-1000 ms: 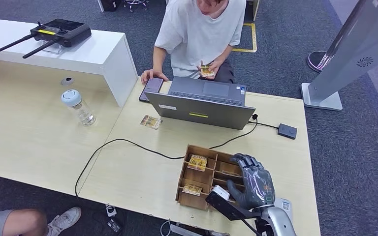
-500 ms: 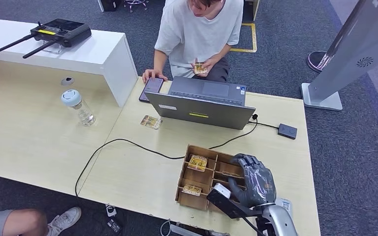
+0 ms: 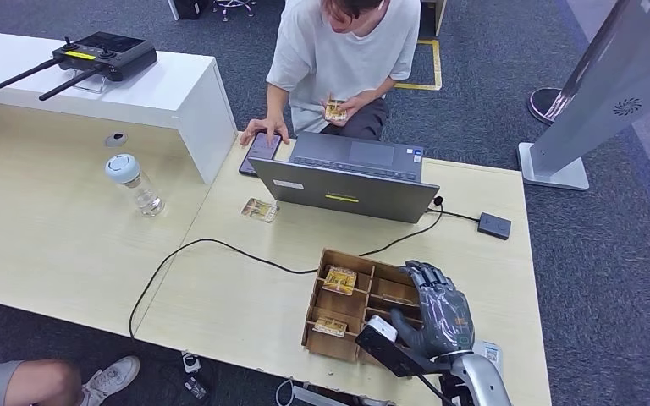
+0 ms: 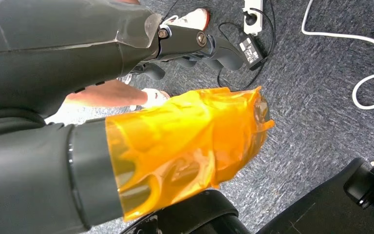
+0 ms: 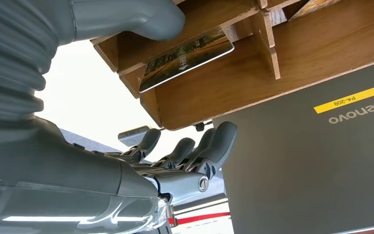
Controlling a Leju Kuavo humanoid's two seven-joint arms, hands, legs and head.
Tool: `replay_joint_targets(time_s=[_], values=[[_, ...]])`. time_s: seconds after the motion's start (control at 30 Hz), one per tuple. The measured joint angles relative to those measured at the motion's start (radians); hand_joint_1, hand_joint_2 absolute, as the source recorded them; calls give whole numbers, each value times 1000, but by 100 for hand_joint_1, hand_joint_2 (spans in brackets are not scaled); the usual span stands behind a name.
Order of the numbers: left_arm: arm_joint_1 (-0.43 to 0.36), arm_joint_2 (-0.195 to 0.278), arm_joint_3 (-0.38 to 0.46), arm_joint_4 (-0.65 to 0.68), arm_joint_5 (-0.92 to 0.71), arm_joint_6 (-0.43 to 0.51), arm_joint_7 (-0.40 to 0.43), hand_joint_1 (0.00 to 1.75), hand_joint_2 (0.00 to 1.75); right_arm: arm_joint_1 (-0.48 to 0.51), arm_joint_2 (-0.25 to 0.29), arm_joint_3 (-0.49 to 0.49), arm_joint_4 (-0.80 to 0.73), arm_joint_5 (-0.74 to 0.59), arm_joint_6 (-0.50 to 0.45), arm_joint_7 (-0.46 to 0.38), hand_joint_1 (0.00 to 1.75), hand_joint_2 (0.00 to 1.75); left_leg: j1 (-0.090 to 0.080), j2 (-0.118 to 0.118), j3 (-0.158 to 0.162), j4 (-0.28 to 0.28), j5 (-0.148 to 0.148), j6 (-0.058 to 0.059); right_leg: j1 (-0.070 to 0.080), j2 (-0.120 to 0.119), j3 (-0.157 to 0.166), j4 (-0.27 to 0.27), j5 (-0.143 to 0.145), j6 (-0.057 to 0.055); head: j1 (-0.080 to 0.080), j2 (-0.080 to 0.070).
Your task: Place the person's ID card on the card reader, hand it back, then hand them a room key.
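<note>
**Inspector:** Head view first. Which step is in hand?

**Operator:** I judge it the room-key step. My right hand (image 3: 437,309) is at the right edge of the wooden tray (image 3: 326,258), fingers spread outside it by the far right corner, thumb down towards a compartment. The person (image 3: 338,51) sits behind the laptop (image 3: 343,190), holding a card (image 3: 334,110) in one hand, the other on a phone (image 3: 261,149). I take that card for the ID, already handed back, though I cannot read it. The card reader (image 3: 493,225) lies on the table, right of the laptop, nothing on it. Another card (image 3: 260,210) lies on the table left of the laptop.

**Inspector:** Left wrist view?

**Operator:** The left hand (image 4: 190,146) hangs over carpet under an orange film. Nothing is visibly in it, but I cannot tell how its fingers lie.

**Inspector:** Right wrist view?

**Operator:** The thumb (image 5: 126,17) lies at the compartment edge beside a room key (image 5: 187,57) leaning in its slot. The fingers (image 5: 214,144) are apart, well clear of it. No grip that I can see.

**Inspector:** Next move?

**Operator:** In my judgement, bring a finger against the key's far face, pinch it against the thumb, lift it straight out of the slot, then carry it over the laptop to the person.
</note>
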Motion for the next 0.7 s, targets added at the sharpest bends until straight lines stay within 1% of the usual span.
replay_joint_targets(time_s=[0.43,0.7], values=[[0,0,0,0,0,0,0,0,0,0,0,0,0,0,0,-2,49,175,0,0,0,0,0,0,0,0,0,0,0,0,0,0],[0,0,0,0,0,0,0,0,0,0,0,0,0,0,-1,-2,56,175,0,0,0,0,0,0,0,0,0,0,0,0,0,0]])
